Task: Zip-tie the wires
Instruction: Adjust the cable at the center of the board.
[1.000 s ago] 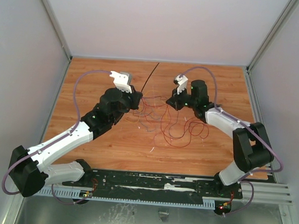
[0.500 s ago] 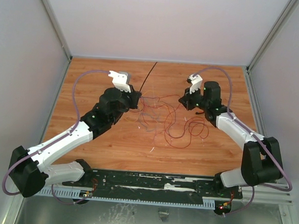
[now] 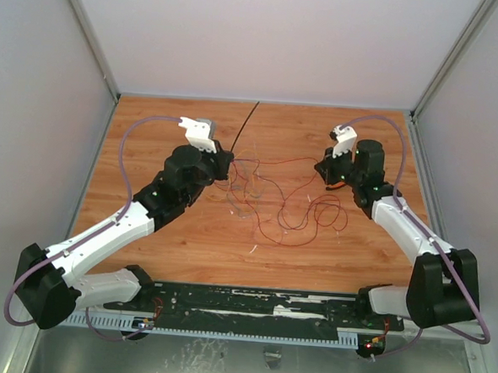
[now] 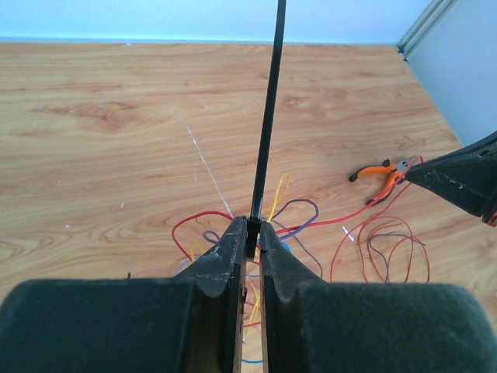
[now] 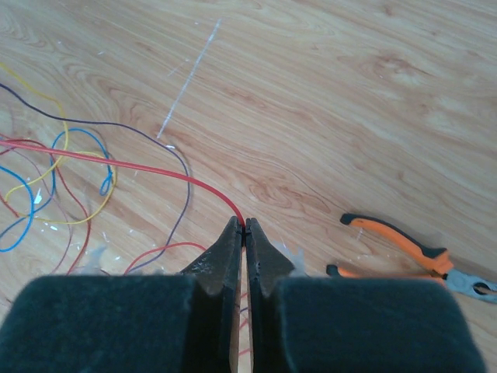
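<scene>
The wires (image 3: 283, 212) lie in a loose red, purple and yellow tangle on the wooden table between the arms. My left gripper (image 3: 230, 165) is at the tangle's left edge, shut on the lower end of the zip tie (image 3: 246, 127), a black strip that sticks up and away. The left wrist view shows that gripper (image 4: 251, 230) pinching the zip tie (image 4: 269, 116) above wires (image 4: 295, 211). My right gripper (image 3: 321, 165) is at the tangle's right, raised. In the right wrist view it (image 5: 245, 226) is shut on a red wire (image 5: 140, 165) stretched leftward.
Orange-handled pliers (image 5: 410, 250) lie on the table under the right gripper, also seen in the left wrist view as pliers (image 4: 384, 172). Small white scraps (image 3: 252, 249) dot the wood. Grey walls close in the table at the left, back and right.
My right arm has swung to the right with the red wire in its jaws, drawing that wire out of the tangle into a line. The left arm has stayed in place.
</scene>
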Motion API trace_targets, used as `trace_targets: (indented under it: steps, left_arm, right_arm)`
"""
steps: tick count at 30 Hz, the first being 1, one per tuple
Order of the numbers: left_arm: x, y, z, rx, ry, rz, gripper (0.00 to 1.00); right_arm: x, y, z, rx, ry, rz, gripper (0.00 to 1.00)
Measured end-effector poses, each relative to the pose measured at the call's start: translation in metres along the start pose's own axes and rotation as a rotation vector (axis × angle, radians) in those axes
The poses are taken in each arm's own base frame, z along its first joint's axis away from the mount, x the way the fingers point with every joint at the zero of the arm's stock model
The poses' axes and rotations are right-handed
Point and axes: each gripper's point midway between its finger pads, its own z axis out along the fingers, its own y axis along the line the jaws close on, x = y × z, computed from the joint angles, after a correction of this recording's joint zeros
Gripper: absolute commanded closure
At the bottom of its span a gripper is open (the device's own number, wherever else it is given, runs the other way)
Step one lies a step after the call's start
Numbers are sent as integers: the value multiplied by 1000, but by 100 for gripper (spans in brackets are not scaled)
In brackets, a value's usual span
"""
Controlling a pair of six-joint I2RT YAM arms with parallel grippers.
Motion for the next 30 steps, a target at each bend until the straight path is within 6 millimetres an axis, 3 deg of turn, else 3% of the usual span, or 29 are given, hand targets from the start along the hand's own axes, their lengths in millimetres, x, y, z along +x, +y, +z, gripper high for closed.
trace_targets:
  steps: [21,27,30]
  left_arm:
    - [-5,-1,-3,4,-14,-4,100]
    - [-5,0,-3,4,-14,-5,100]
    - [-5,-1,-3,5,-15,-5,100]
  right_arm:
    - [12,-30,-9,136,28,86,100]
    - [15,-31,-10,137,37,96,100]
    - [15,-23,-9,94,35,97,83]
